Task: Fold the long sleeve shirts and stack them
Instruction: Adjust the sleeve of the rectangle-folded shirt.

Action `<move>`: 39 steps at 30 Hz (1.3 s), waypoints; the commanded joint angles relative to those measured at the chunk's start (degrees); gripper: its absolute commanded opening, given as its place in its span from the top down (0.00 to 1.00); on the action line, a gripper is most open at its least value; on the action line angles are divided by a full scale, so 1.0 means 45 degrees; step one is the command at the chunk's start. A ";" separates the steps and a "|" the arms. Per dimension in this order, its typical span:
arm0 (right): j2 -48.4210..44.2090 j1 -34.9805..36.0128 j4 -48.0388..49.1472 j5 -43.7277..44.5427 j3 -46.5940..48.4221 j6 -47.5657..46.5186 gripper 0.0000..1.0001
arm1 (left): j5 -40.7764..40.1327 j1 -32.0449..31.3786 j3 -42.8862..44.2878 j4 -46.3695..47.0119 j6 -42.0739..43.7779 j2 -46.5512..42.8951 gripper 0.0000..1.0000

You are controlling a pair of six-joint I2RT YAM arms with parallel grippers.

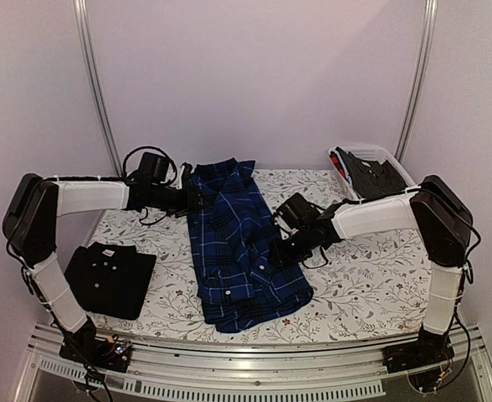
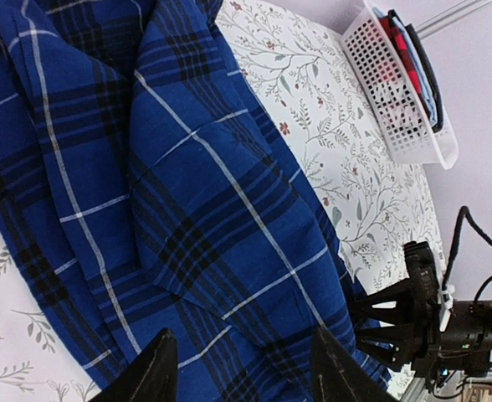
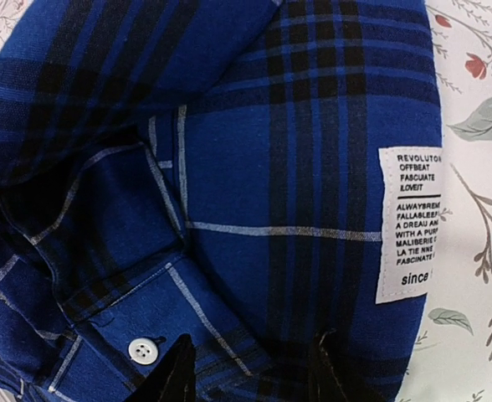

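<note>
The blue plaid shirt (image 1: 242, 251) lies lengthwise mid-frame on the worktop (image 1: 371, 276), with the black shirt (image 1: 110, 279) folded at lower left. The plaid looks light and limp and likely to sag and slide, so I would pinch doubled hems or the placket. My left pincer (image 2: 242, 368) hangs released over it. My right pincer (image 3: 253, 368) has cloth between half-parted fingers — gripped or not, I cannot tell.

One blue plaid shirt (image 1: 242, 243) and one black shirt (image 1: 110, 279) left of it: two shirts. One basket (image 1: 365, 151) right of it. Two robot arms flank it: left arm (image 1: 87, 197), right arm (image 1: 380, 216).
</note>
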 commanded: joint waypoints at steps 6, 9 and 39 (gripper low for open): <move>0.0889 0.0768 -0.0806 0.0882 0.1120 0.0067 0.63 | 0.0355 0.0126 -0.0214 0.0650 -0.0426 0.0494 0.47; 0.0973 0.0781 -0.1021 0.1215 0.1283 0.0211 0.69 | 0.0380 0.0180 -0.0267 0.0672 -0.0443 0.0485 0.47; -0.2708 0.1416 -0.2343 0.1948 -0.1171 0.2584 1.00 | 0.0412 0.0327 -0.0303 0.0936 -0.0733 0.0769 0.48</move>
